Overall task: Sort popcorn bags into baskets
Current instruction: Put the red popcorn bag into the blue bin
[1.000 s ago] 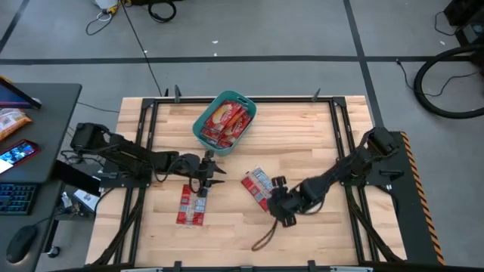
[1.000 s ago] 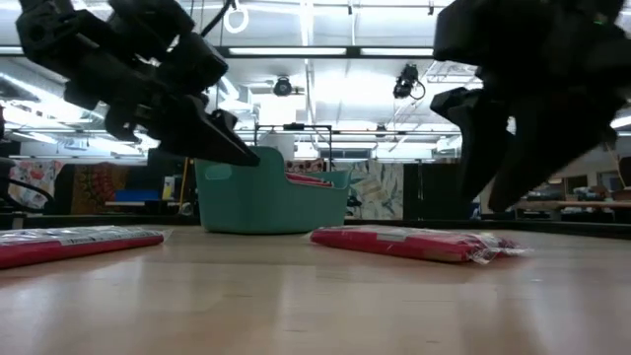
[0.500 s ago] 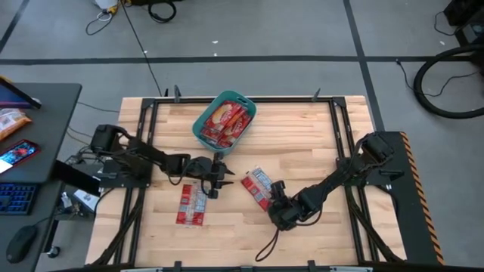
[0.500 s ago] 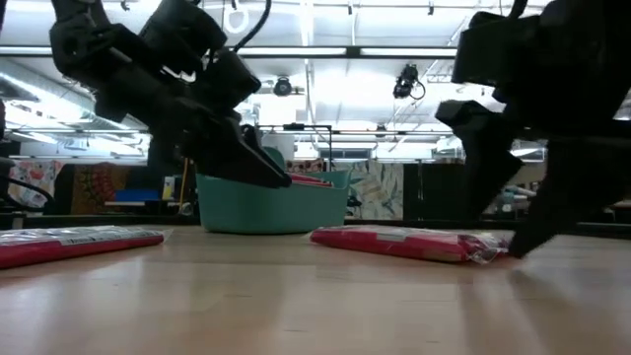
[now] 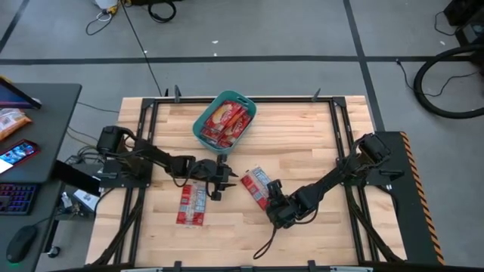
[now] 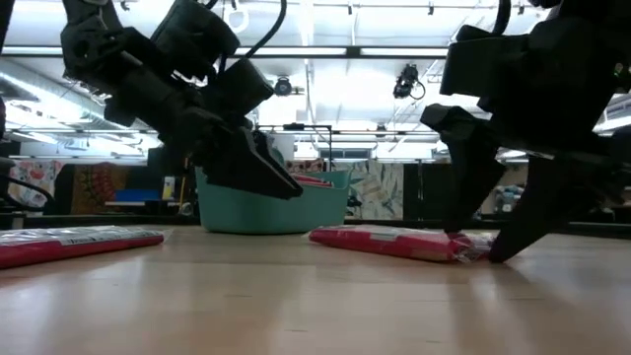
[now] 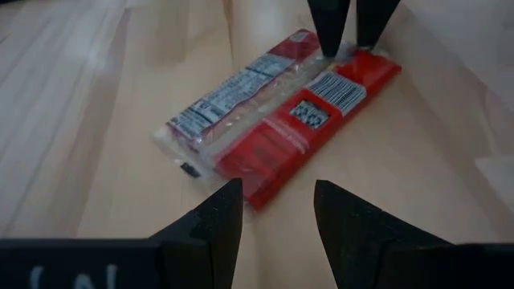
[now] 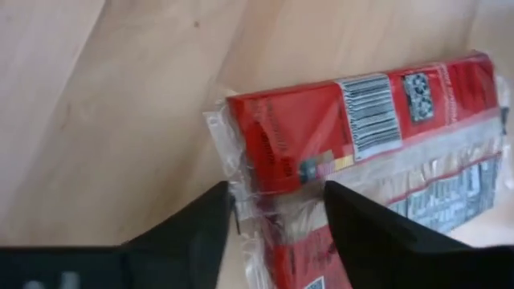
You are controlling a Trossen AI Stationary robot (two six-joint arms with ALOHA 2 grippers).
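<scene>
One red popcorn bag (image 5: 255, 183) lies flat on the table between both grippers, also seen as the bag (image 7: 281, 120) and the bag (image 8: 353, 136). My left gripper (image 5: 221, 178) (image 7: 277, 217) is open, just left of it and short of its end. My right gripper (image 5: 271, 198) (image 8: 277, 225) is open, its fingers standing either side of the bag's near-right end (image 6: 473, 247). A second bag (image 5: 192, 204) (image 6: 79, 242) lies flat, nearer the left. The teal tub (image 5: 203, 130) (image 6: 256, 202) stands at the far middle with several red bags inside. My right gripper comes down slanting from the table's right with one finger (image 8: 193, 233) and the other finger (image 8: 377, 233) on either side of the bag's sealed end (image 8: 257, 197). Whether they touch the plastic, I cannot tell. The bag lies flat on the wood.
A dark loop of cord (image 5: 265, 243) hangs from my right gripper's arm. Black frame rails (image 5: 342, 136) run along the table's sides. A desk (image 5: 38, 151) with a phone and keyboard stands beyond the left edge. Bare wood lies to the far right.
My left gripper has moved toward the table's right and downward, nearing the middle bag. My right gripper has shifted slightly left and lowered, so its fingers now stand at table height around the bag's end. Neither bag has moved.
</scene>
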